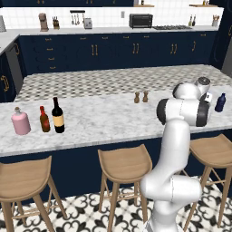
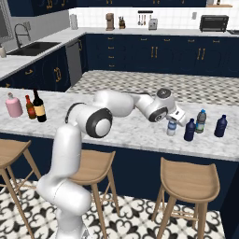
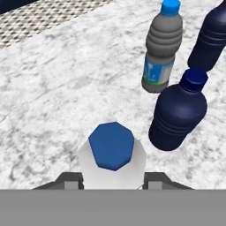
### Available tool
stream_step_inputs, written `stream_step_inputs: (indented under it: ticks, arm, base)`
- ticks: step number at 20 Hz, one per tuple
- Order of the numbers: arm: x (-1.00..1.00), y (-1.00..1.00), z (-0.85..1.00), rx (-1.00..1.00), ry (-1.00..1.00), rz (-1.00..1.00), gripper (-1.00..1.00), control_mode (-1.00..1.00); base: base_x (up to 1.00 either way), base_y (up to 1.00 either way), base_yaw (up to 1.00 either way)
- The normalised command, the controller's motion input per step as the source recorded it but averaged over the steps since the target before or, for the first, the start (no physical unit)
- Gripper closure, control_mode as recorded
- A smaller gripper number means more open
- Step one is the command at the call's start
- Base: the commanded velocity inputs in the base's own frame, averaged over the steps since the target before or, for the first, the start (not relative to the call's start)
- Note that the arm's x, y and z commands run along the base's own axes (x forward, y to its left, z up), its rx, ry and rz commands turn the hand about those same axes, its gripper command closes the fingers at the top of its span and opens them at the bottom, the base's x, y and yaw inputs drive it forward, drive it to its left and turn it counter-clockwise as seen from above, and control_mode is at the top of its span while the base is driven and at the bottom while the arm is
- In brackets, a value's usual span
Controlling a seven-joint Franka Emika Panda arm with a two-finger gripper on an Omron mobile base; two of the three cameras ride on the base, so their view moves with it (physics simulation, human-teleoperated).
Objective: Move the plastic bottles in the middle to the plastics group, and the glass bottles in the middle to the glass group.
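Directly under the hand camera a clear bottle (image 3: 112, 154), light, smooth and easily squashed, stands on the counter (image 3: 53, 88) with the gripper (image 3: 112, 178) fingers flanking its shoulders, pinched or not I cannot tell, a navy bottle (image 3: 178, 112) at two o'clock.

Marble, plastic, glass and wood are showing across the island.

The marble counter (image 1: 104, 120) is looking smooth and grey-veined; the clear bottle (image 3: 112, 161) and ribbed grey bottle (image 3: 161, 48) are reading as matt plastic, the navy bottle (image 3: 177, 112) faintly glossy; the wine bottle (image 1: 57, 115) and pink jug (image 1: 20, 122) are appearing as shiny glass; the stools (image 1: 124, 165) are showing pale wood.
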Motion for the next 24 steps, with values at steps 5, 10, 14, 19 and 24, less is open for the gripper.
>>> stream_step_inputs:
  ticks: [5, 10, 14, 19, 24]
  arm:
    - [0.00, 0.00, -0.36, 0.00, 0.04, 0.00, 1.00, -1.00]
    - [0.00, 0.00, -0.18, 0.00, 0.01, 0.00, 1.00, -1.00]
    - [0.00, 0.00, -0.02, 0.00, 0.00, 0.00, 1.00, -1.00]
    - [0.20, 0.00, 0.00, 0.00, 0.00, 0.00, 1.00, -1.00]
    - [0.31, 0.00, 0.00, 0.00, 0.00, 0.00, 1.00, -1.00]
  base:
    - [0.00, 0.00, 0.00]
    - [0.00, 0.00, 0.00]
    - [0.00, 0.00, 0.00]
    - [0.00, 0.00, 0.00]
    - [0.00, 0.00, 0.00]
